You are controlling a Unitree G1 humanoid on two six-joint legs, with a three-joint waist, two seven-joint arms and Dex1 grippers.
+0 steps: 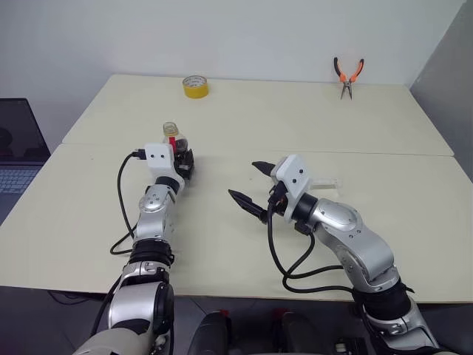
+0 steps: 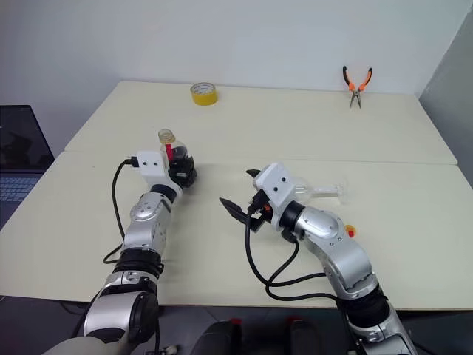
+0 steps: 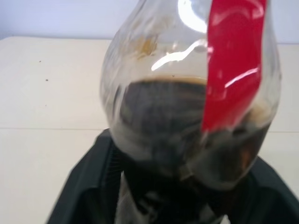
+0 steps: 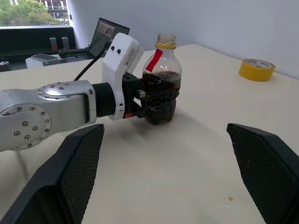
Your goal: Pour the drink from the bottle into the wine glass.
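Observation:
The bottle stands upright on the cream table, left of centre. It has no cap, and a red strip of label runs down its neck. The dark brown drink fills about its lower half. My left gripper is at the bottle's lower body, held level above the table. To the right my right gripper stands open and empty, pointing left toward the bottle and well apart from it. The clear wine glass seems to lie on its side behind my right wrist, which hides the bowl.
A yellow tape roll sits at the table's far edge and orange-handled pliers lie far right. A laptop is off the table's left side. A small yellow cap-like thing lies by my right forearm.

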